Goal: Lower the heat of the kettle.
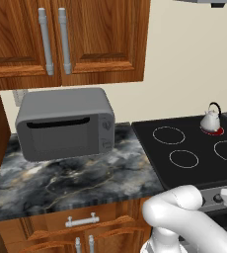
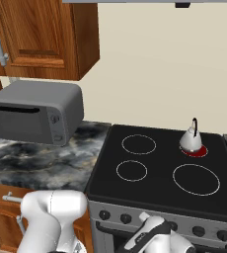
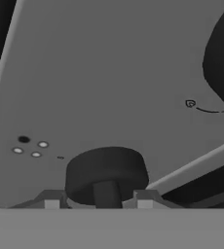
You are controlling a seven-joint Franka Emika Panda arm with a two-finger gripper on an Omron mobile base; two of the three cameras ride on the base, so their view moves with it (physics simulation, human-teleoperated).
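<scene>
The bench (image 1: 76, 178) is dark marble with pale swirls, and wooden cupboards (image 1: 61, 39) hang on the cream wall above it. A boxy grey microwave (image 1: 63, 123) sits at the back of the bench. Beside it is a flat black stove top (image 2: 160, 168) with white rings. The small shiny kettle (image 2: 190, 139) stands on the glowing red ring (image 2: 194, 151) at the stove's far right corner. Low at the stove's grey front, the end effector (image 3: 98, 204) has its tips on both sides of a round dark knob (image 3: 105, 173), grasping it.
</scene>
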